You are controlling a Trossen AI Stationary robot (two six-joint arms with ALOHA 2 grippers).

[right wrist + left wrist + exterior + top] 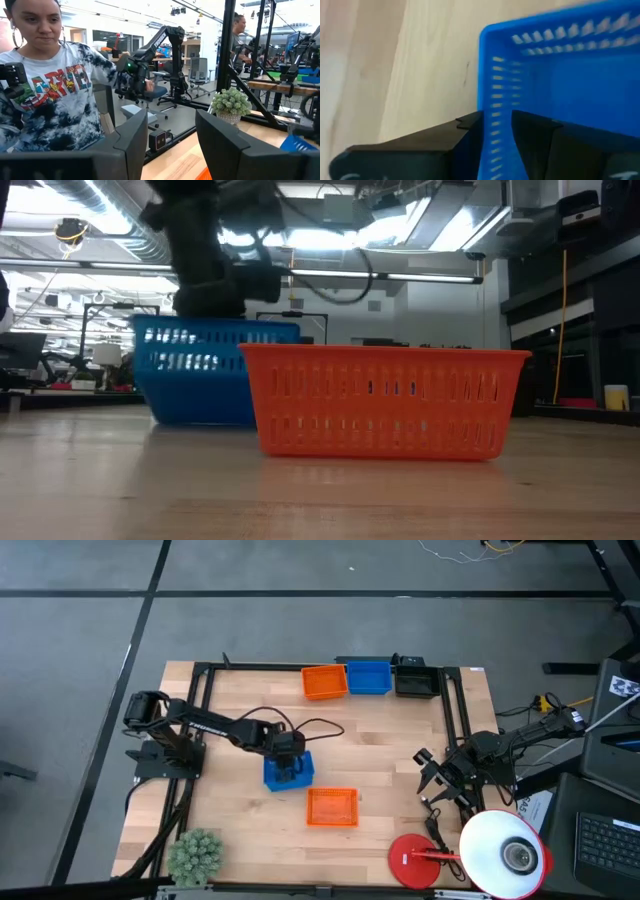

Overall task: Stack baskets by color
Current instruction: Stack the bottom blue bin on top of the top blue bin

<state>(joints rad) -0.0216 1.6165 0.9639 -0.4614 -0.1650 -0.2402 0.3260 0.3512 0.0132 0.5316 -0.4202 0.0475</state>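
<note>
Blue basket point(288, 772) sits mid-counter, a bit left of centre, and my left tool point(287, 766) is on it. In the left wrist view one wall of the blue basket point(496, 100) runs between the two dark fingers point(465, 131), one finger outside, one inside, so I read that as the left tool still open around the basket wall. From the low view the blue basket point(205, 370) looks to rest on the wood, arm coming down into it from above.

Just beside it, toward the near edge, an orange basket point(332, 807) stands alone, upright; in the low view it is the closest thing point(385, 400) and partly covers the blue one.

Along the far edge of the counter point(380, 740) I see three spots in a row, touching or nearly so: orange point(324, 681), blue point(368, 678), black point(415, 681). I cannot tell how many baskets are in each.

My right tool point(437, 788) waits at the right side of the counter, well apart from all baskets, jaws wide with nothing between them; the right wrist view shows the fingers point(131, 137) spread and pointing off into the room.

Red lamp base point(417, 860) and white lamp shade point(505, 854) at the near right corner, green fuzzy plant point(196, 855) at the near left. A person in a tie-dye shirt point(47, 95) stands beyond the counter.
</note>
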